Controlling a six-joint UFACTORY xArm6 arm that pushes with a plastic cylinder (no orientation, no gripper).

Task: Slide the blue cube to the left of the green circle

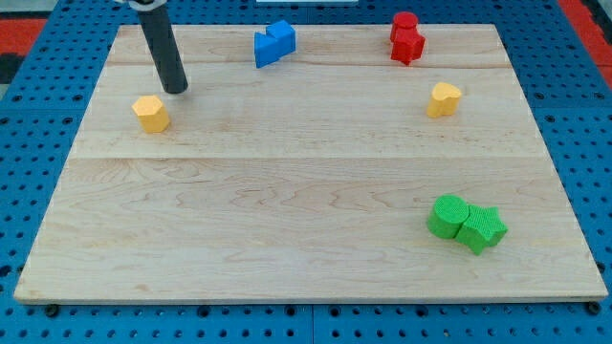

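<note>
The blue block [273, 43] lies near the view's top, left of centre; it looks like two joined blue pieces, and I cannot tell the cube apart. The green circle [448, 216] sits at the lower right, touching a green star-like block [481, 229] on its right. My tip [175, 90] rests on the board at the upper left, just above and right of a yellow hexagon-like block [151, 113], and well left of the blue block.
Red blocks [406, 38] stand near the top right, touching each other. A yellow heart-like block [443, 98] lies at the right. The wooden board [287, 191] sits on a blue pegboard.
</note>
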